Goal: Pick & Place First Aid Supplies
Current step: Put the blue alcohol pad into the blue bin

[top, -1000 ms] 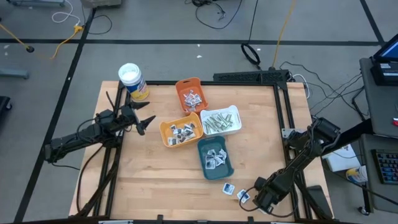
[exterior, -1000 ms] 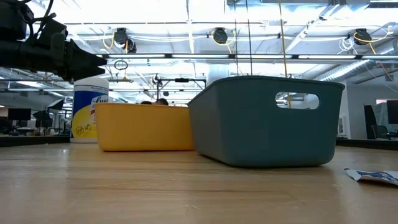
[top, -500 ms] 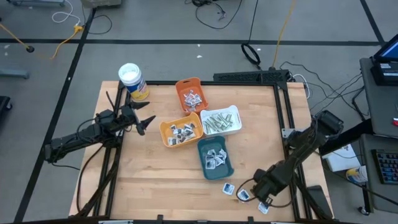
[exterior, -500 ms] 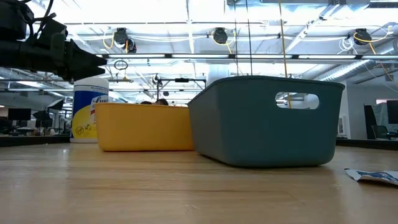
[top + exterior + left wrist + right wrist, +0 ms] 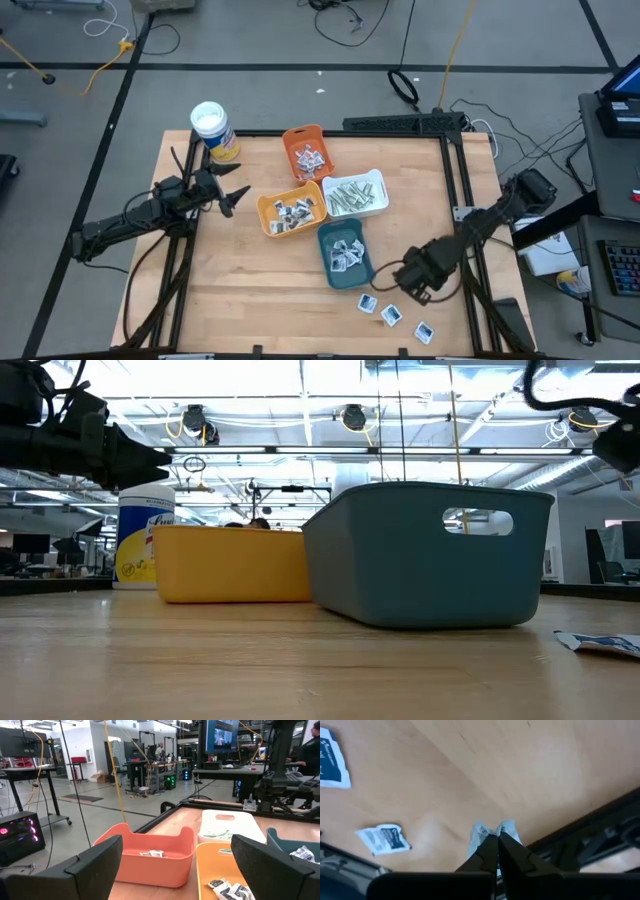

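Observation:
My right gripper hangs above the table just right of the teal tray, pointing steeply down, shut on a small pale packet. Three more white packets lie flat on the wood near the front right corner; two of them show in the right wrist view. My left gripper waits open and level at the table's left side, facing the trays. The trays hold more packets. My right gripper pinches the pale packet between its two fingertips, coming from above and pointing steeply down. Its crumpled end sticks out past the tips. The packet is lifted clear of the table.
Mid-table stand the orange tray, the white tray with pale strips and the yellow tray. A white-lidded canister stands at the far left corner. A black frame runs along the table's right edge.
My right gripper has risen from the table's near right corner and gone toward the far edge and the left, up to the teal tray's right side. One packet has come into view on the wood where the gripper stood.

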Controlling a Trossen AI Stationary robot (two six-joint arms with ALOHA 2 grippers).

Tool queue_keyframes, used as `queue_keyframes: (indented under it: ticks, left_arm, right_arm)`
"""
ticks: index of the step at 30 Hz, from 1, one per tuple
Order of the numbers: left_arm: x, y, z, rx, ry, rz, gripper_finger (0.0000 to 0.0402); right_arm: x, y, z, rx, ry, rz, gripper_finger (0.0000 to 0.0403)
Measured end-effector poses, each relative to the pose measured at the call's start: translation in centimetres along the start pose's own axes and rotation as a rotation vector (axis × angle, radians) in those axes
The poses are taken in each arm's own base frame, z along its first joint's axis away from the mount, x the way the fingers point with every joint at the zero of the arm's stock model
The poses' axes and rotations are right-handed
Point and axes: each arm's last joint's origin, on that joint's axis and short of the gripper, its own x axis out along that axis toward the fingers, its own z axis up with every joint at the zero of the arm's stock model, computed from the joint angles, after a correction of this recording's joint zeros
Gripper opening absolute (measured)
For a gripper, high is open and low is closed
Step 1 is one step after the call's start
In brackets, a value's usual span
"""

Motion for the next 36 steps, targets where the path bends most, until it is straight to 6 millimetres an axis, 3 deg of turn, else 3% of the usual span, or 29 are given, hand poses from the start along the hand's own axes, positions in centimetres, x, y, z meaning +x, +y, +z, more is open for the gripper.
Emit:
queue_keyframes:
  ticks: [5, 11, 18, 26, 30, 36]
  left_arm:
    - [0.0, 0.0, 0.0, 0.000, -0.001, 0.000, 0.0379]
    - [0.0, 0.0, 0.0, 0.000, 0.000, 0.000, 0.0379]
    - [0.0, 0.0, 0.0, 0.000, -0.001, 0.000, 0.0379]
    - [0.0, 0.0, 0.0, 0.000, 0.000, 0.000, 0.0379]
    - [0.0, 0.0, 0.0, 0.000, 0.000, 0.000, 0.0379]
    - [0.0, 0.0, 0.0, 0.000, -0.001, 0.000, 0.0379]
  right_arm:
    - [-2.6, 0.7, 2.2, -0.040, -0.092, 0.010, 0.0000]
    - [-6.2, 2.1, 7.0, -0.114, -0.132, 0.010, 0.0000]
    - [-9.0, 4.7, 13.0, -0.217, -0.157, 0.057, 0.0000]
    - [-11.9, 6.6, 17.3, -0.284, -0.158, 0.062, 0.0000]
    - [-12.3, 6.8, 18.6, -0.277, -0.166, 0.072, 0.0000]
    - [-10.7, 7.4, 19.7, -0.284, -0.250, 0.013, 0.0000]
